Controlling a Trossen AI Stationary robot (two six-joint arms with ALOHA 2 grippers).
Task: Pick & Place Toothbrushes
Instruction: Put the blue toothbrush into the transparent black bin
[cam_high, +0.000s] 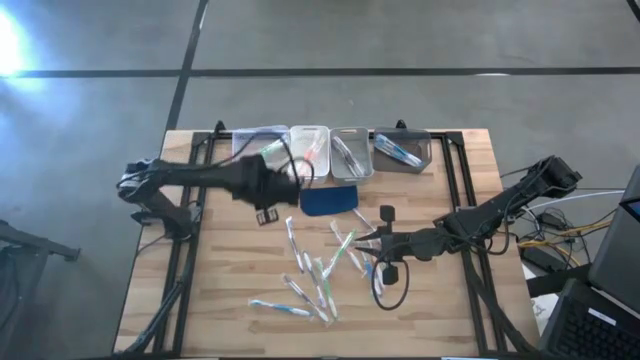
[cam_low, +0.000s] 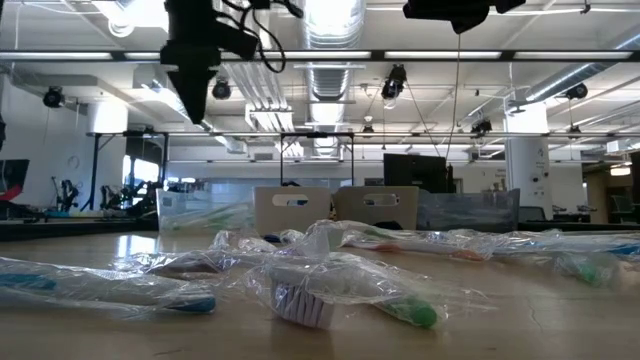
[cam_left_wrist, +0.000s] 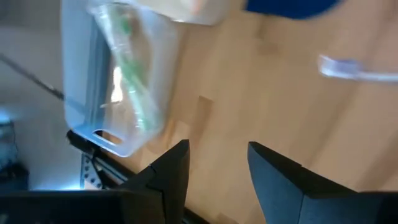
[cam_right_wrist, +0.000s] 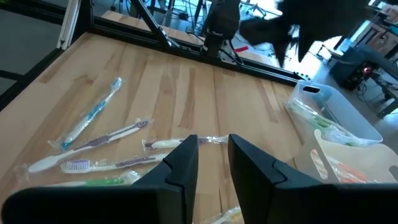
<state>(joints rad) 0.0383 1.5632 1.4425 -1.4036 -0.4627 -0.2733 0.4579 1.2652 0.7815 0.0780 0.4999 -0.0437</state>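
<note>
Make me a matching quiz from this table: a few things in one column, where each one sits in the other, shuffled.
1. blue pad
2. left hand
3. right hand
4. bins

A. in a row along the table's far edge
B. over the loose toothbrushes
C. just in front of the bins, mid-table
D. beside the pad, near the leftmost bin

Pairs: 1-C, 2-D, 3-B, 4-A

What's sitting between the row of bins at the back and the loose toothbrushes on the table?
The dark blue pad lies between the bins and the loose toothbrushes, with bare wood around it. The high view shows this.
</note>
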